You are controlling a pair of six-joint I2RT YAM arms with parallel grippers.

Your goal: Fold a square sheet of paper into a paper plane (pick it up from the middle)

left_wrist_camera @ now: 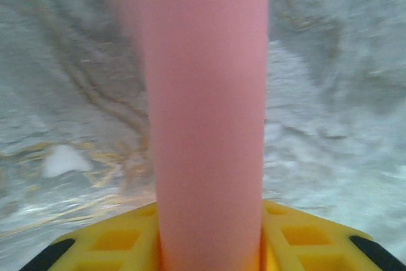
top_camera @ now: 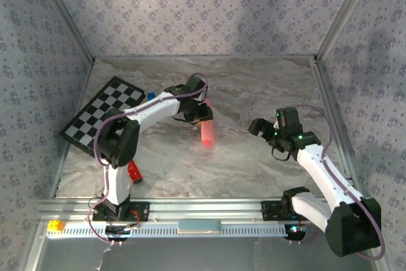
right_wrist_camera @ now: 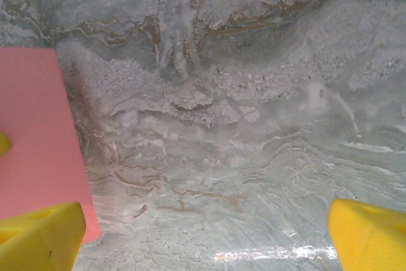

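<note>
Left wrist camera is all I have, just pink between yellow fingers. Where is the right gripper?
Observer: The right gripper hangs open to the right of the square sheet of paper, apart from it.
Operator: Does its camera catch the paper?
Observer: Yes, a pink edge shows at the left, beside one yellow finger.
Operator: Anything else around?
Observer: A checkerboard lies far left, seen from above.
</note>
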